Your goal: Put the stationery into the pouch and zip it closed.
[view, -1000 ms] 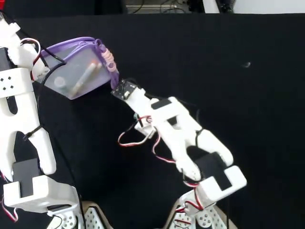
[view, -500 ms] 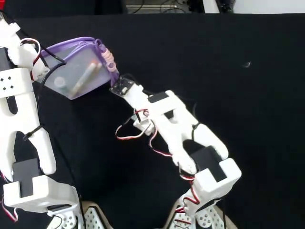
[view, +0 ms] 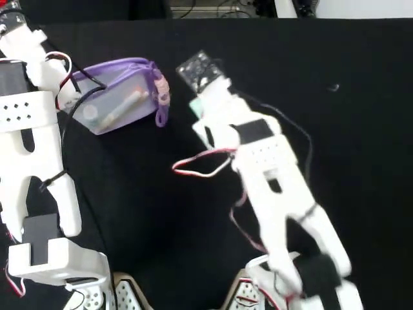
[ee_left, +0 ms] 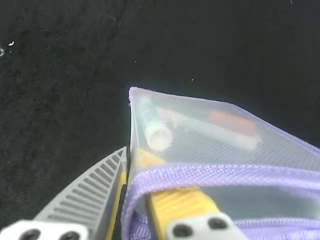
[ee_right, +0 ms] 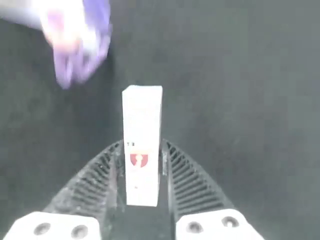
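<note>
The translucent pouch with purple trim hangs at the far left over the black table. My left gripper is shut on its rim. In the left wrist view the purple rim sits between the yellow-padded finger and the grey finger. A white tube and a pen with an orange part lie inside the pouch. My right gripper is shut on a white eraser, which stands upright between its fingers. This gripper is just right of the pouch's zipper end and apart from it.
Black cloth covers the table, with free room to the right and at the back. Both arm bases stand at the near edge. A red and white cable loops off the right arm.
The right arm has swung up and to the right, away from the pouch's zipper end. The pouch has shifted slightly right and hangs more level.
</note>
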`<state>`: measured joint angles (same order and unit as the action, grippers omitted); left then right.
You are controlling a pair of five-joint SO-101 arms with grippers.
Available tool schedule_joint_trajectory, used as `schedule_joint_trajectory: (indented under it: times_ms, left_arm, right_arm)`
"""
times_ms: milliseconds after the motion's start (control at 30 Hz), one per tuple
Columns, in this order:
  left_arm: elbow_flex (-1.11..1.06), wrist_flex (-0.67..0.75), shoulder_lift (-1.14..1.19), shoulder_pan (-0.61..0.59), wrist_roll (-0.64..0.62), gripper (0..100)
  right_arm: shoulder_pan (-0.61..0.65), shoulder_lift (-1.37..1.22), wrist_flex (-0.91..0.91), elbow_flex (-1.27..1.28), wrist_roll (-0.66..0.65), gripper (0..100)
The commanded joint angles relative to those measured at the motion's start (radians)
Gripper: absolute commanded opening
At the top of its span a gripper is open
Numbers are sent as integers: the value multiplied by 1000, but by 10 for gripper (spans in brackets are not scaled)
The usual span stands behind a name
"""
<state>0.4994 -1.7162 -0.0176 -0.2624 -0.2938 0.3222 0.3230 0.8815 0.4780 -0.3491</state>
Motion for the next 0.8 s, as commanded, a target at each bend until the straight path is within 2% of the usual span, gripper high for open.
schedule_joint_trajectory:
  times_ms: [0, 267, 433, 533, 767]
  left_arm:
    - [35, -12, -23, 12, -9, 29]
    - [33, -14, -23, 13, -9, 29]
    - [33, -12, -18, 33, -9, 29]
    - [31, -12, -18, 56, -9, 29]
    - [27, -6, -12, 54, -9, 29]
  right_arm:
    - [25, 223, -77, -39, 52, 11]
    - [52, 346, -310, -38, 195, 11]
    - [94, 352, -473, -13, 233, 11]
    - [169, 352, -675, 74, 233, 11]
    - [296, 343, -1293, 394, 233, 11]
